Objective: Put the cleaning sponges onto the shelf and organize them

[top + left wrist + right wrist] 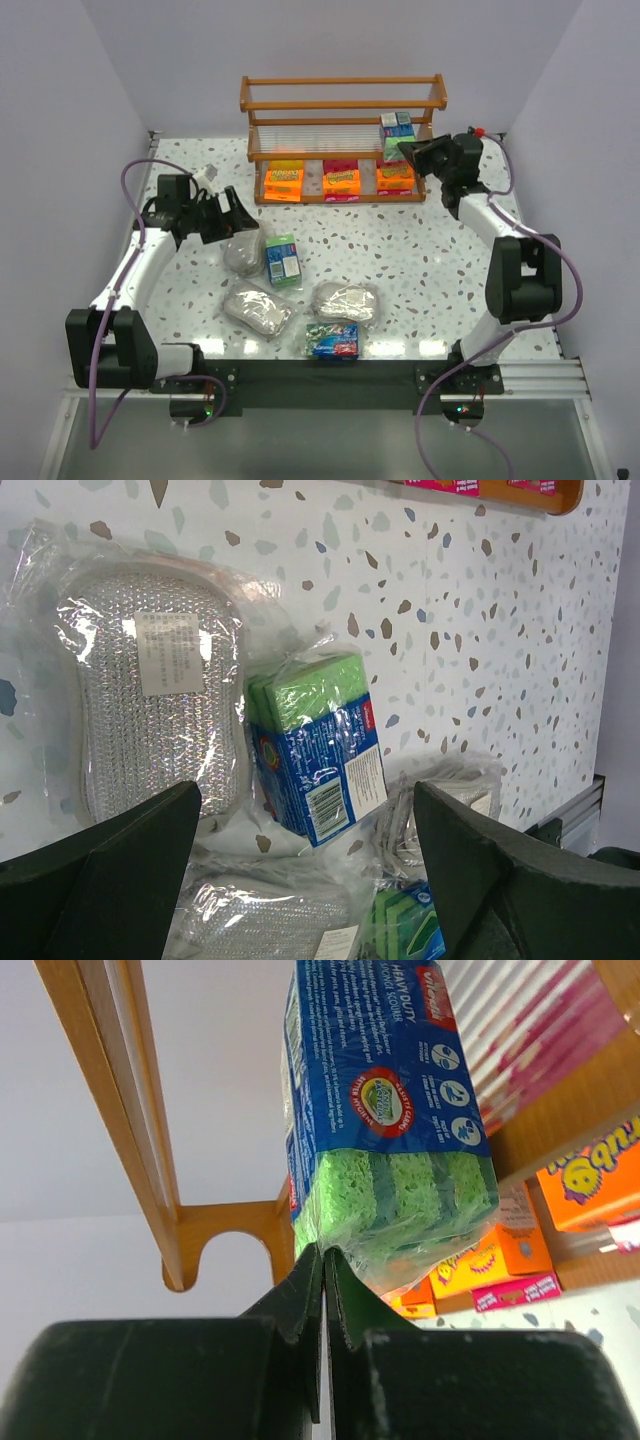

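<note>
The wooden shelf (343,100) stands at the back, with three orange-and-pink packs (341,180) on its bottom tier. My right gripper (413,152) is shut on the wrap edge of a green/blue pack (385,1110) and holds it at the right end of the middle tier (396,130); its fingertips (312,1260) pinch the plastic. My left gripper (232,215) is open and empty above a silvery pack (243,252), which also shows in the left wrist view (150,690). A green/blue pack (320,745) lies beside it on the table (283,260).
Two more silvery packs (258,308) (345,301) and a green/blue pack (333,340) lie near the table's front edge. The shelf's top tier (345,82) holds nothing. Walls close the table at left, right and back.
</note>
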